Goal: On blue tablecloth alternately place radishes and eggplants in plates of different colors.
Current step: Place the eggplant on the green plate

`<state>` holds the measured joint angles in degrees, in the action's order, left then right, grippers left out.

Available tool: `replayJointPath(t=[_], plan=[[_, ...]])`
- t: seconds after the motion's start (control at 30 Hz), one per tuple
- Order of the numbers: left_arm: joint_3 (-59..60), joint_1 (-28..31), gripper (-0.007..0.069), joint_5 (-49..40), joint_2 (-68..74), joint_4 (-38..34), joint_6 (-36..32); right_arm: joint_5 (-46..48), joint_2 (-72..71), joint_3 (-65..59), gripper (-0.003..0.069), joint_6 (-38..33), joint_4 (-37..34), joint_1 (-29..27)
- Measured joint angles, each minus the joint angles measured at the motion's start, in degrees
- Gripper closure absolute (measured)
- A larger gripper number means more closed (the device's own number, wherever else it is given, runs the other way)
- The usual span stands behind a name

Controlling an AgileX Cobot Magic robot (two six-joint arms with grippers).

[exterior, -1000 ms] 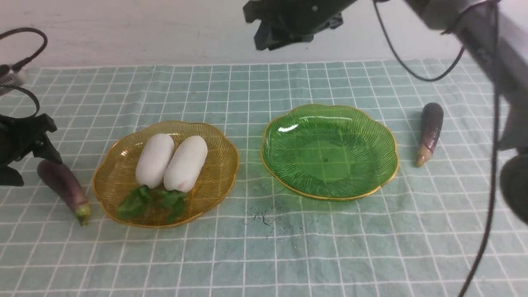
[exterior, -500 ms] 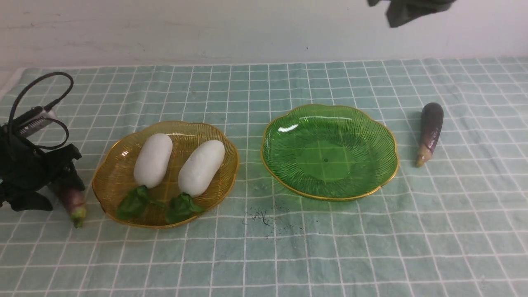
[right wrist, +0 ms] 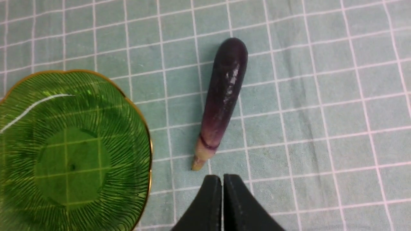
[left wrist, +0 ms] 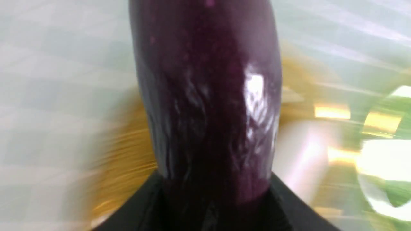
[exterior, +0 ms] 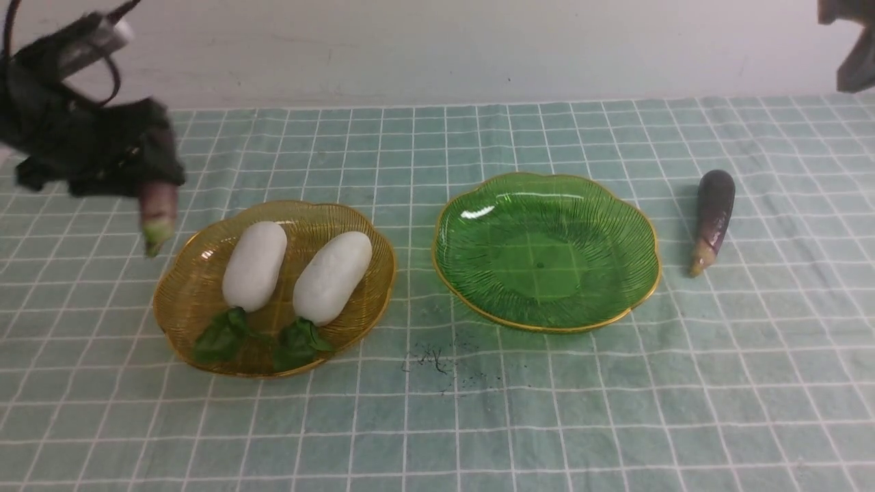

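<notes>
— Up off the blue tablecloth [exterior: 478, 424] since a second ago: the left gripper [exterior: 140, 169], clamped on one eggplant [exterior: 157, 213], stem end hanging below it; amber plate [exterior: 383, 287] with both radishes [exterior: 254, 265] [exterior: 333, 277] lower, to its right.
— And the right gripper [right wrist: 222, 179]?
— Jaws pressed together, holding nothing; other eggplant [right wrist: 224, 96] just ahead of its tips; green plate [right wrist: 70, 106] beside that.

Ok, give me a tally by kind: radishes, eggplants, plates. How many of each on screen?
Radishes: 2, both in the amber plate
Eggplants: 2, one in the left gripper, one on the cloth
Plates: 2, amber plate and green plate
Total: 6
</notes>
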<state>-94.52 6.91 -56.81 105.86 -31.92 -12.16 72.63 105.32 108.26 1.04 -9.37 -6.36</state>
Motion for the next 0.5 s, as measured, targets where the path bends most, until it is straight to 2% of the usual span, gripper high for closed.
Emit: replayJointPath(t=[0.17, 0.2, 0.27, 0.33, 0.47, 0.5], plan=[[-4.1, -12.9, 0.0321, 2.7, 1.7, -4.0, -2.1, -0.4, 5.6, 0.0, 0.0576, 0.0, -0.6, -0.4], [-5.1, -17.0, 0.0321, 5.3, 3.0, -4.5, -2.2, -0.6, 7.6, -0.1, 0.0538, 0.0, -1.3, -0.4], [-5.7, -20.8, 0.0321, 7.9, 4.7, -4.8, -2.3, -1.6, 10.0, -0.2, 0.0485, -0.2, -2.1, -0.4], [-6.2, -26.1, 0.0321, 12.9, 8.3, -4.8, -2.3, -4.7, 14.6, -0.2, 0.0358, -0.7, -4.3, -0.4], [-6.2, -31.2, 0.0321, 19.1, 13.3, -4.9, -2.3, -9.0, 18.9, -0.2, 0.0215, -2.2, -7.7, -0.4], [-6.2, -32.2, 0.0321, 21.0, 15.0, -4.9, -2.3, -10.4, 20.6, -0.2, 0.0158, -3.1, -9.3, -0.4]])
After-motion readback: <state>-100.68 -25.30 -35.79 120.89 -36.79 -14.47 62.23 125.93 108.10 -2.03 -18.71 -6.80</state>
